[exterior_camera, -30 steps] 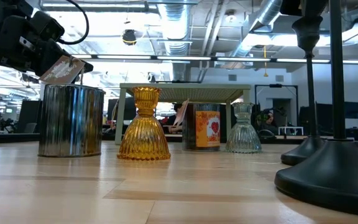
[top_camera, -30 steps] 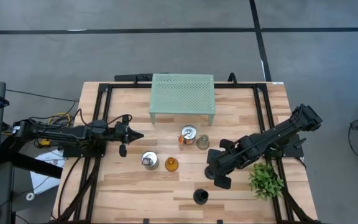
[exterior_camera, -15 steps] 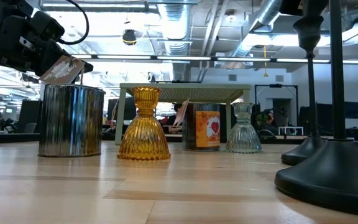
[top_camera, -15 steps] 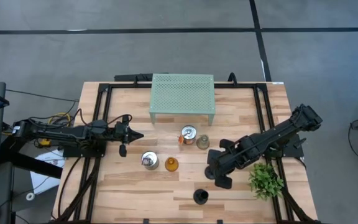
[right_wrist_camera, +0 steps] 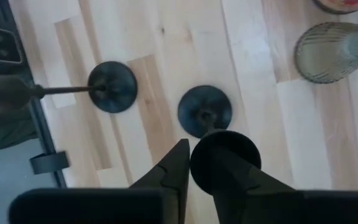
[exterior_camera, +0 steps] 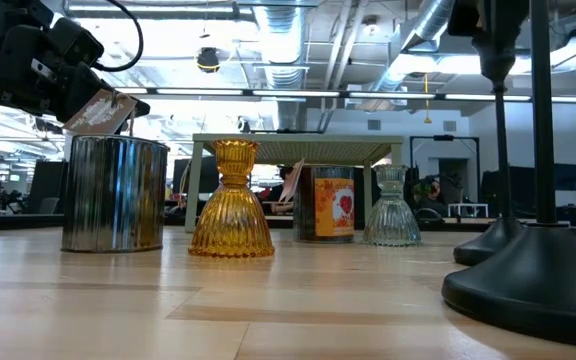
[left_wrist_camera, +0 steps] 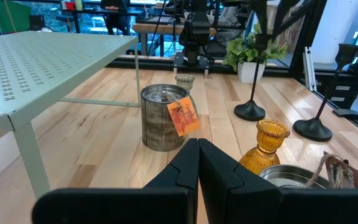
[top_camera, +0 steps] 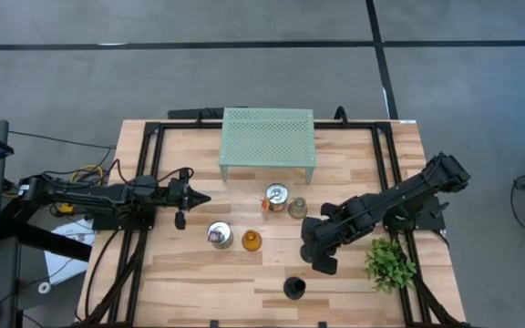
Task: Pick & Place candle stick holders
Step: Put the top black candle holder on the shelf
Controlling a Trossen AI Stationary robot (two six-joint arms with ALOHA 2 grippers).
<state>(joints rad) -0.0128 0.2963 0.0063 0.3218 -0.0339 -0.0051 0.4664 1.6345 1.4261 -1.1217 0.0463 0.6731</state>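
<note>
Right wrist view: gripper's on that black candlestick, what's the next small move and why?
Probably close the fingers, then lift straight up a little. The right gripper is slightly open at the cup of the black slim-stemmed holder, its base resting on the table, and the other black holder stands close, so a vertical rise avoids knocking it. The left gripper waits at the left.

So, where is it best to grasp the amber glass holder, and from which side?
Grip the amber glass holder at its narrow waist, between the flared cup and the bell-shaped foot. It stands upright, so it is probably best to come from above, with the fingers closing clear of the silvery jar close beside it.
</note>
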